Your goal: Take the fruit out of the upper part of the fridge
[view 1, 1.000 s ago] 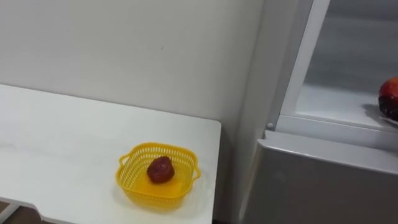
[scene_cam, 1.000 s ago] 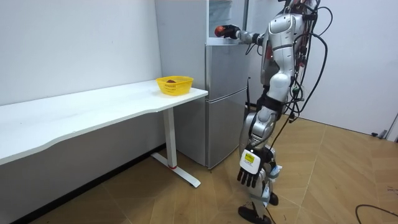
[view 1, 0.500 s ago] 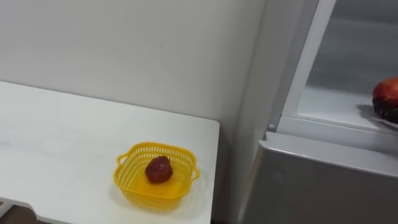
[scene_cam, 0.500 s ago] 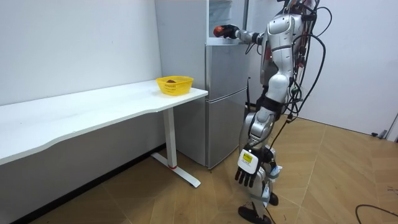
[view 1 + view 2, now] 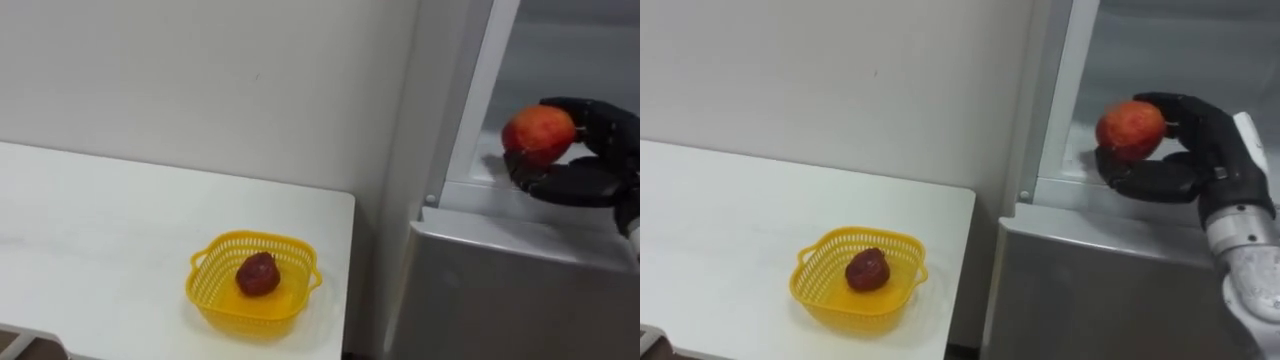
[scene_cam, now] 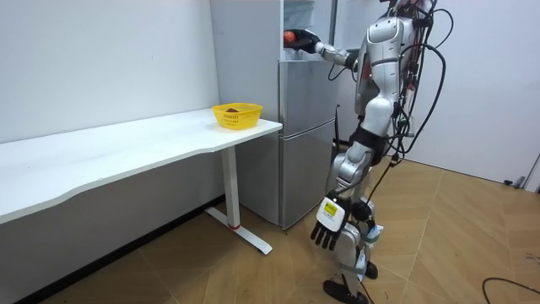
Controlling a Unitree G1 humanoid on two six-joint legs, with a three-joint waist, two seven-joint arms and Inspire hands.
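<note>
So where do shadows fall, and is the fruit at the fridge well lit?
Left eye view: soft, even light on the fruit in the right robot hand; the yellow basket casts a faint shadow on the table. Room view: deeper shade under the table; the left robot hand hangs lit.

Bright, even room light leaves only a soft shadow beneath the basket (image 5: 222,305).

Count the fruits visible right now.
2. A red-orange fruit is held in the right hand at the open upper fridge; a dark red fruit lies in the yellow basket on the white table. More may be hidden deeper in the fridge.
</note>
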